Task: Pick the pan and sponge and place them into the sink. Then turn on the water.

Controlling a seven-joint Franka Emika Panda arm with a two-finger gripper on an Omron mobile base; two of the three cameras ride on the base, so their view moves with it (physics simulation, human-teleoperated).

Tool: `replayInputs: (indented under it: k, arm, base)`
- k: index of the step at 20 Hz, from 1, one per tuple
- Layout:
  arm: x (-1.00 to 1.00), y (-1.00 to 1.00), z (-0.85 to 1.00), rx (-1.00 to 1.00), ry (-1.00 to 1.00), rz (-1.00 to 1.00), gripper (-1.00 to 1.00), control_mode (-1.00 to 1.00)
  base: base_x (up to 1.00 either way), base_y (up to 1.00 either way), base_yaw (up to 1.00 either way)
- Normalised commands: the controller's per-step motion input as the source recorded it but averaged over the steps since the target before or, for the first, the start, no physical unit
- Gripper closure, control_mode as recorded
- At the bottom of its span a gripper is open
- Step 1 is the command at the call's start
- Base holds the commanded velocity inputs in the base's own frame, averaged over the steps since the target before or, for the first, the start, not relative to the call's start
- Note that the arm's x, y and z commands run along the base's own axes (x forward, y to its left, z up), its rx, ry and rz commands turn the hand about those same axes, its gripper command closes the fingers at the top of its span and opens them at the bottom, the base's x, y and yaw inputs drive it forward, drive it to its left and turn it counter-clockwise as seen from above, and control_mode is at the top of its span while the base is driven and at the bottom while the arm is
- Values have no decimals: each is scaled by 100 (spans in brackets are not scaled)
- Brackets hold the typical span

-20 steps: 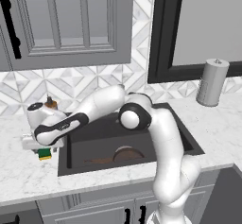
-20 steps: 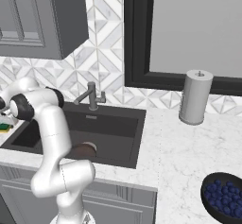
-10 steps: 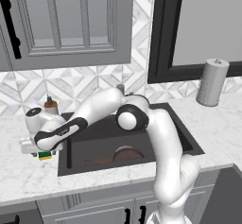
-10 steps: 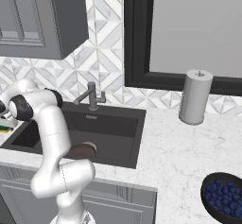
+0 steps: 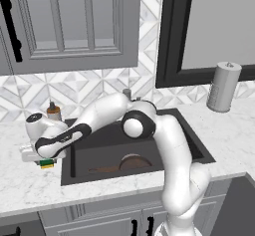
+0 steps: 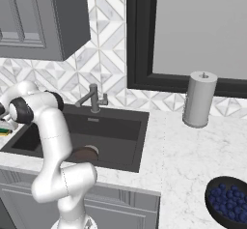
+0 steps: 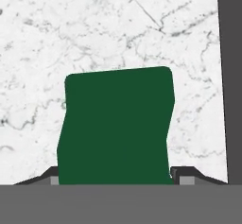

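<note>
The green sponge [image 7: 116, 124] lies on the white marble counter, left of the sink [image 5: 99, 136]. My gripper [image 7: 117, 176] is down over it, and both fingertips [image 7: 182, 175] press its sides, which look pinched in. From the left base, the gripper [image 5: 44, 159] sits on the sponge [image 5: 47, 165], whose yellow underside shows. The dark brown pan [image 5: 132, 162] lies in the basin with its handle pointing left. From the right base, the pan [image 6: 84, 153] shows in the sink [image 6: 116, 126] below the faucet [image 6: 92, 97], which runs no water. The sponge [image 6: 5, 131] is at the far left edge.
A soap bottle [image 5: 54, 111] stands on the counter behind the hand. The sink's dark rim [image 7: 231, 76] runs close beside the sponge. A paper towel roll [image 6: 198, 99] stands right of the sink. A bowl of blueberries [image 6: 231, 208] sits at the front right.
The hand has come down onto the sponge, and its jaws have closed in from wide open against the sponge's sides. The pan has not moved.
</note>
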Motion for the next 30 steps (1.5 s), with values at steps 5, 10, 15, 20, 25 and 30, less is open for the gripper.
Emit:
replayInputs:
  k: [5,10,15,20,25,30]
  arm:
    - [-3,-25,-2,12,-2,0,100,-100]
    - [-11,-56,32,6,-2,-1,100,-100]
    - [-1,-73,21,0,0,-7,100,-100]
    - [-10,-94,36,0,6,-10,100,-100]
    - [-38,-100,61,10,12,-8,100,-100]
    - [-44,-100,37,10,5,-3,100,-100]
  base:
    - [0,0,0]
    - [0,0,0]
    - [0,0,0]
    - [0,0,0]
    - [0,0,0]
    - [0,0,0]
